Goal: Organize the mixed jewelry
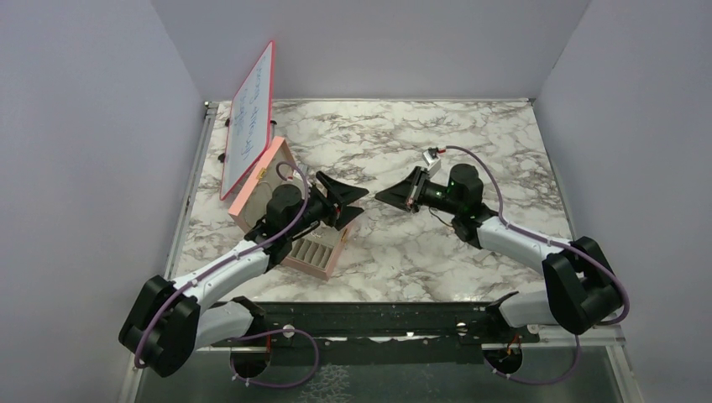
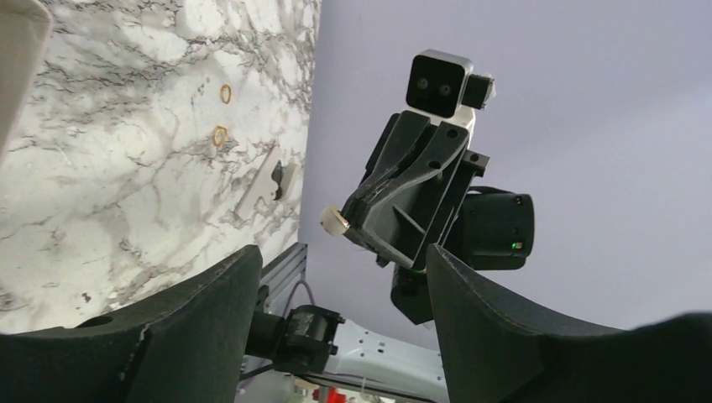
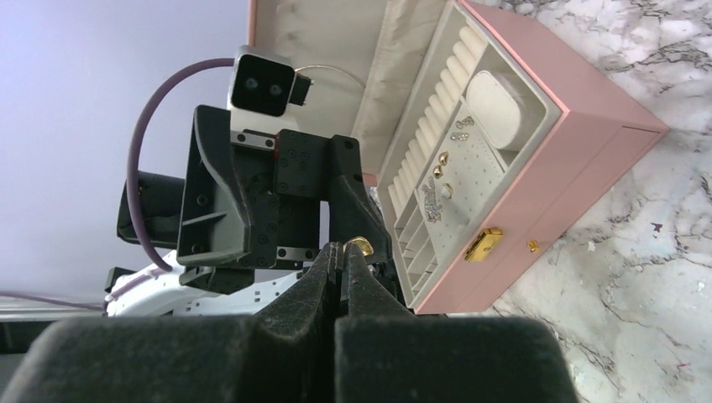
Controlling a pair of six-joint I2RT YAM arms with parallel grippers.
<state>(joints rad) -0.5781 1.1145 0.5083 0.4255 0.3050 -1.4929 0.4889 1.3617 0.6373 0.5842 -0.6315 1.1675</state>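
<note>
Pinching a small gold-coloured piece (image 3: 358, 245) at the very tips of the closed right gripper (image 3: 342, 252), above the marble table (image 1: 403, 252); facing the left gripper (image 2: 342, 256), gaping wide and gripping nothing; two gold rings (image 2: 219, 134) lying on the marble, studs (image 3: 441, 159) sitting in the pink box (image 3: 588, 143); probably risking a slip from so shallow a hold, sending the piece bouncing away.

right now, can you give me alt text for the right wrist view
The right pincer is shut on a small gold piece at its tips, facing the open left pincer. Behind them an open pink jewelry box with beige compartments, holding a few studs, sits on the marble table.
</note>
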